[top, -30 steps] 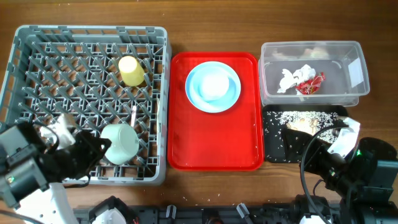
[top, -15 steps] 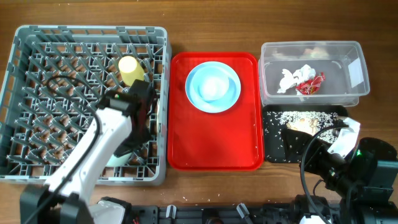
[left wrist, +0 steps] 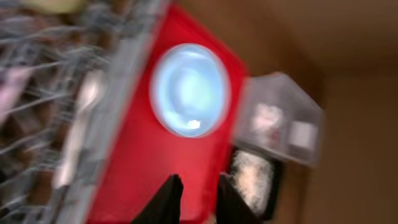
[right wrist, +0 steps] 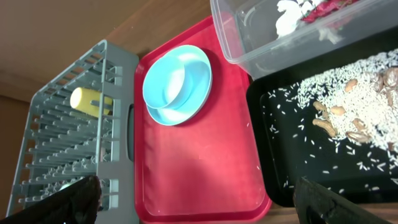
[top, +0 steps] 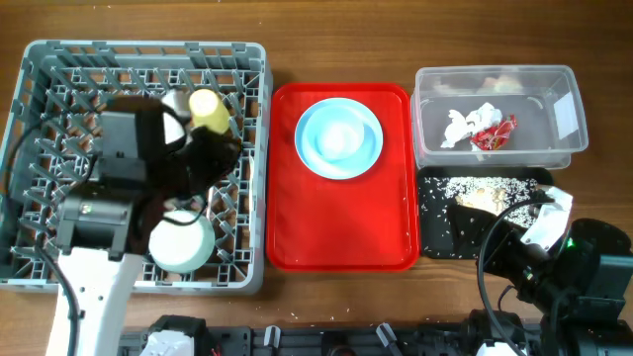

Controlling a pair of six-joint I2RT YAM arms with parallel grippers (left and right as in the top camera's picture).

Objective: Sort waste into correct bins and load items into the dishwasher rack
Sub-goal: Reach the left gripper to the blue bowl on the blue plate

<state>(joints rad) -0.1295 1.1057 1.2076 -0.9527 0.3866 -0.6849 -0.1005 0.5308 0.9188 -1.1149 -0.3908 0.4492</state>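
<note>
Reach was the question from overhead. The light blue plate point(top: 338, 138) sat at the far end of the red tray point(top: 341, 232), just right of the dishwasher rack point(top: 59, 99). The left arm point(top: 124, 173) hung over the rack's right half, so the plate lay to its right and a little farther off. Being round, the plate offered no long axis, only a rim. I judged the left arm the nearer one, since the right arm point(top: 584, 272) sat at the near right corner, well apart from the plate. The yellow cup point(top: 208, 111) and pale green bowl point(top: 180, 240) were in the rack. The left arm's tip was lost in dark blur.

Left wrist view was smeared throughout. The left claw point(left wrist: 198, 200) showed two dark fingers parted, with nothing between them. The plate lay straight ahead of them on the red tray. A long white utensil point(left wrist: 79, 127) lay in the rack to the left; spoon or fork, I could not tell.

Right wrist view showed the right claw point(right wrist: 198, 198) spread wide and holding nothing, with only its finger ends in frame. The rice scraps point(right wrist: 323, 93) lay in the black tray point(right wrist: 273, 180). The clear tub point(right wrist: 249, 43) was cut off at the top, so the napkin point(right wrist: 287, 15) showed only in part.
</note>
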